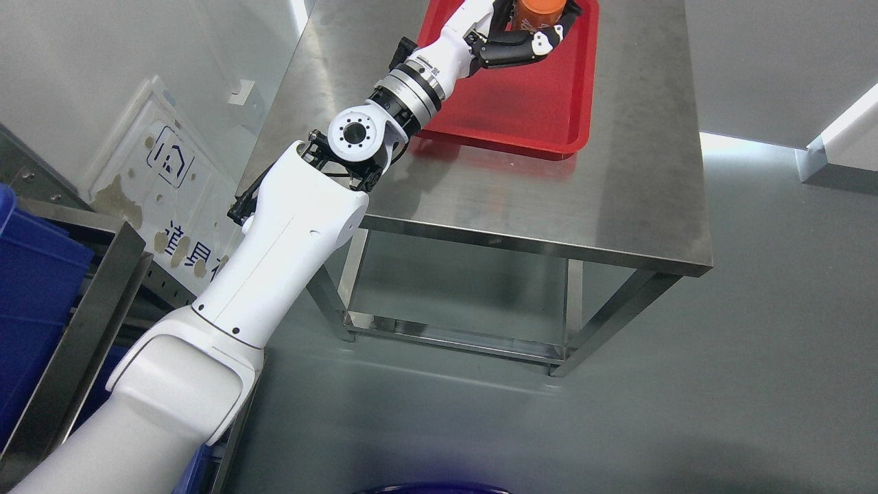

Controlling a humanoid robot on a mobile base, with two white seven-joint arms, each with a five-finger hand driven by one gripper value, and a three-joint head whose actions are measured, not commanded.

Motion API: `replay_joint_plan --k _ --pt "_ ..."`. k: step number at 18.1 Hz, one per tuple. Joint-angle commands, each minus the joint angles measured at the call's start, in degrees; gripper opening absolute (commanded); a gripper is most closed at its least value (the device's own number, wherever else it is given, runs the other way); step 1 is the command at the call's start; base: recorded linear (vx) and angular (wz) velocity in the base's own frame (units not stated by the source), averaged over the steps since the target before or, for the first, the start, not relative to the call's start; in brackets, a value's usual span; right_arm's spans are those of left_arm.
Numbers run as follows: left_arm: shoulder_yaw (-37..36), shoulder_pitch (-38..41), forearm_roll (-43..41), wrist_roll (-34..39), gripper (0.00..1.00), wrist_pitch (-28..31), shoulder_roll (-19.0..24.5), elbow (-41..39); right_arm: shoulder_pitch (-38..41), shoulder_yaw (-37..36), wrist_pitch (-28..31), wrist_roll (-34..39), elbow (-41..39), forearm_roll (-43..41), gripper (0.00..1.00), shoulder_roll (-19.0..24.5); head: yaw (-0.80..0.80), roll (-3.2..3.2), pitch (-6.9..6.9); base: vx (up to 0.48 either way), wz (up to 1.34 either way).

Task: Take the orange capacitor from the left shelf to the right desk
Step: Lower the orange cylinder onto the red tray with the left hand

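The left robot hand point(525, 31) has its fingers curled around the orange capacitor point(542, 8) over the red tray point(521, 103).

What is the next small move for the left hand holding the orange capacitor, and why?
Probably lower it a little and open the fingers. The left hand is wrapped around the orange capacitor directly over the red tray on the steel desk; whether it already touches the tray cannot be seen.

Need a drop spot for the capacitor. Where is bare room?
Free: red tray floor below the left hand gripping the orange capacitor; steel desk right of and in front of the tray. Crowded: tray's left side, under the forearm.
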Motion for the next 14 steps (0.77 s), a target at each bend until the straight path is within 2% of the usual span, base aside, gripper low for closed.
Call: replay_joint_plan --k 1,6,12,14 --pt "-4.1 -3.0 6.2 0.0 0.07 0.0 1.0 19.0 1.9 -0.7 0.0 0.0 -1.3 0.0 1.0 -1.0 0.0 0.0 0.0 0.107 -0.09" --pt "-4.1 -3.0 9.4 0.7 0.09 0.0 1.0 21.8 1.9 -0.6 0.0 0.0 -1.3 0.0 1.0 -1.0 0.0 0.0 0.0 0.09 -0.07" --pt "-4.1 -3.0 9.5 0.7 0.29 -0.1 1.0 21.6 1.9 -0.7 0.0 0.0 -1.3 0.0 1.0 -1.0 0.0 0.0 0.0 0.043 -0.03" --pt "-4.2 -3.0 9.5 0.2 0.39 -0.1 1.0 21.3 1.9 -0.6 0.0 0.0 -1.3 0.0 1.0 -1.0 0.0 0.0 0.0 0.0 0.0"
